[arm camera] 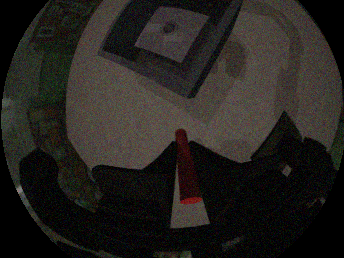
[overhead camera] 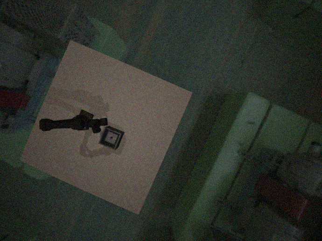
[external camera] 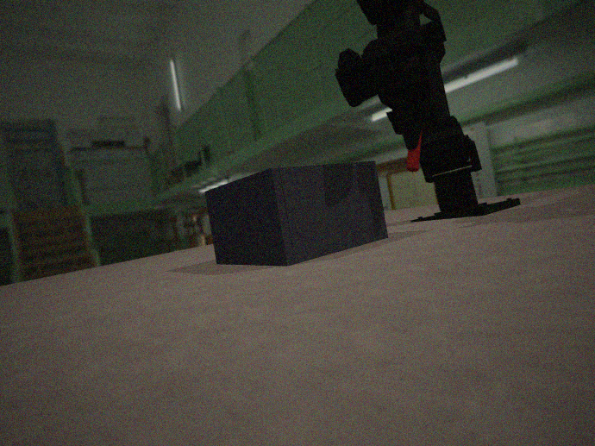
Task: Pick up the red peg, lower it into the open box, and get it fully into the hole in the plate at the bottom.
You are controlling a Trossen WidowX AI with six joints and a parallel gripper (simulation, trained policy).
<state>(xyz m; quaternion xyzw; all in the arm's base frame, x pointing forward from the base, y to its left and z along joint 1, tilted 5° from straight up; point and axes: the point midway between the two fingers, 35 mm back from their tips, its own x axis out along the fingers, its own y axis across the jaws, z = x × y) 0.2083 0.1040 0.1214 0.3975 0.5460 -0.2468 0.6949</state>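
Red peg clamped in my gripper; I should clear the box's near wall, then centre over the hole, peg vertical.

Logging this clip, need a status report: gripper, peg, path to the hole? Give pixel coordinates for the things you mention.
Gripper (external camera: 416, 141) (arm camera: 182, 145) shut on red peg (external camera: 413, 160) (arm camera: 187, 169). Peg raised off table, outside open box (overhead camera: 101, 144) (external camera: 317, 217) (arm camera: 145, 71). Box wall between peg and hole (overhead camera: 111, 137) (arm camera: 169, 28).

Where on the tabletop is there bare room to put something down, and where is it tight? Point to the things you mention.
In the top view, bare patches lie between the box (overhead camera: 102, 144) (external camera: 327, 217) (arm camera: 145, 68) and the tabletop's right edge, and between the arm's shadow and the upper edge. It is crowded where the end effector (external camera: 416, 141) (arm camera: 182, 145), shut on the red peg (external camera: 413, 159) (arm camera: 188, 174), hangs beside the box.
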